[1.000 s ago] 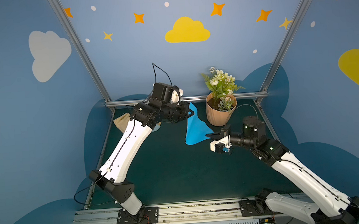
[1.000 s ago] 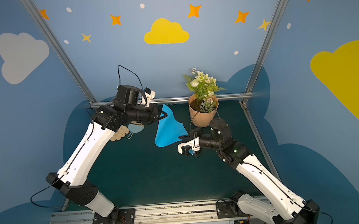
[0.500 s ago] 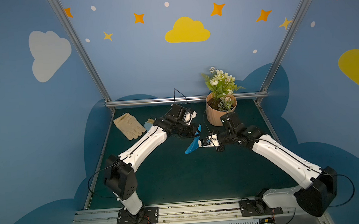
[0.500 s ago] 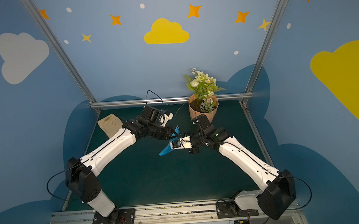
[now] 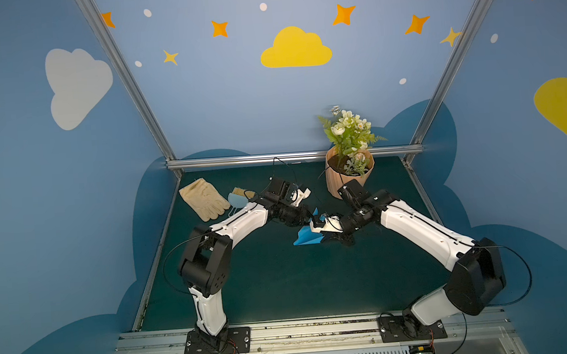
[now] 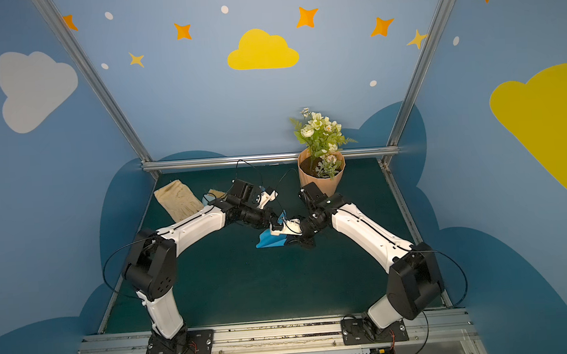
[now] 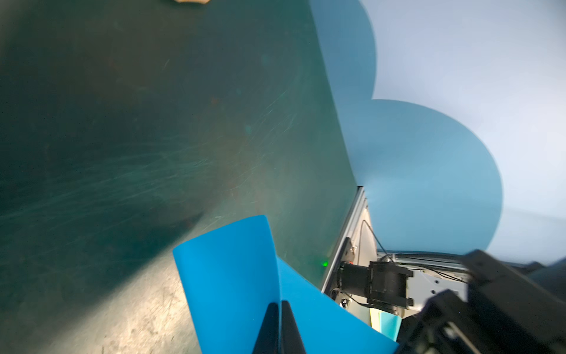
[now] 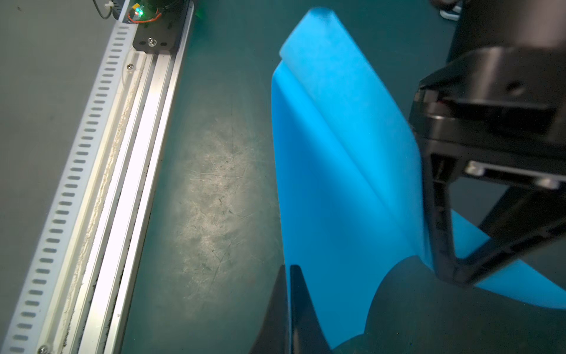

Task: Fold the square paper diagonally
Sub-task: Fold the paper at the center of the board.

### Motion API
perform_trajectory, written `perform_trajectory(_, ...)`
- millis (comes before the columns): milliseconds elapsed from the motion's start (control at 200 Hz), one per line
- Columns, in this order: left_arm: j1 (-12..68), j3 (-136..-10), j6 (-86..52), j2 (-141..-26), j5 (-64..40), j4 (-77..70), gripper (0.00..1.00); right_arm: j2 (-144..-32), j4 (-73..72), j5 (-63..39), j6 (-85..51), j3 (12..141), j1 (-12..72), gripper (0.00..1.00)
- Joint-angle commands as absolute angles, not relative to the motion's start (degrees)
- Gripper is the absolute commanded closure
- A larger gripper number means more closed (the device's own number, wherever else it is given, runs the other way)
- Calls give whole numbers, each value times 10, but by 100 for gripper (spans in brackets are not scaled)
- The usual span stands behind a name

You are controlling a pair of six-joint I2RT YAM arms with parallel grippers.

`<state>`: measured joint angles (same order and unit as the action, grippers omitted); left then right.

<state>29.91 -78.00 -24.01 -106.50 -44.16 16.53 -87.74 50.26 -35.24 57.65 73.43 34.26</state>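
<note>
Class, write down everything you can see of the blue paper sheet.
The paper is a thin, plain, bright blue sheet, bent over itself into a loose, curved fold, not pressed flat. It hangs low over the dark green table, in front of the flowerpot; whether it touches is unclear. The left arm's jaws and the right arm's jaws are each shut on it, close together.

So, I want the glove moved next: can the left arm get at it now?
Probably not yet. The glove lies bare on the left arm's own side, only the dustpan beside it, but that arm's jaws are shut on the square paper, so it would have to let go first.
</note>
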Motion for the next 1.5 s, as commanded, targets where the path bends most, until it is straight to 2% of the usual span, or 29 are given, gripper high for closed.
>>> perform_trajectory(0,301,-800,-208,-1052,-482,160,92,-895,539,-393,580,771,344,100)
perform_trajectory(310,272,-747,-137,-986,-485,194,91,-939,599,-353,610,840,344,97)
perform_trajectory(486,268,-711,-143,-951,-505,155,90,-933,578,-387,619,831,339,90)
perform_trajectory(646,267,-696,-140,-940,-515,146,90,-916,560,-408,630,815,334,89)
perform_trajectory(766,270,-679,-147,-945,-521,121,91,-916,560,-403,637,811,333,94)
perform_trajectory(821,271,-671,-152,-947,-518,107,91,-921,560,-395,628,809,331,100)
perform_trajectory(1046,271,-632,-180,-967,-507,37,95,-948,556,-407,594,789,314,100)
perform_trajectory(1116,271,-620,-188,-976,-507,11,96,-963,552,-419,587,788,308,99)
perform_trajectory(1181,271,-608,-195,-982,-504,-9,96,-976,548,-445,582,786,299,92)
perform_trajectory(1492,271,-562,-239,-1019,-508,-117,97,-1028,508,-499,570,762,280,85)
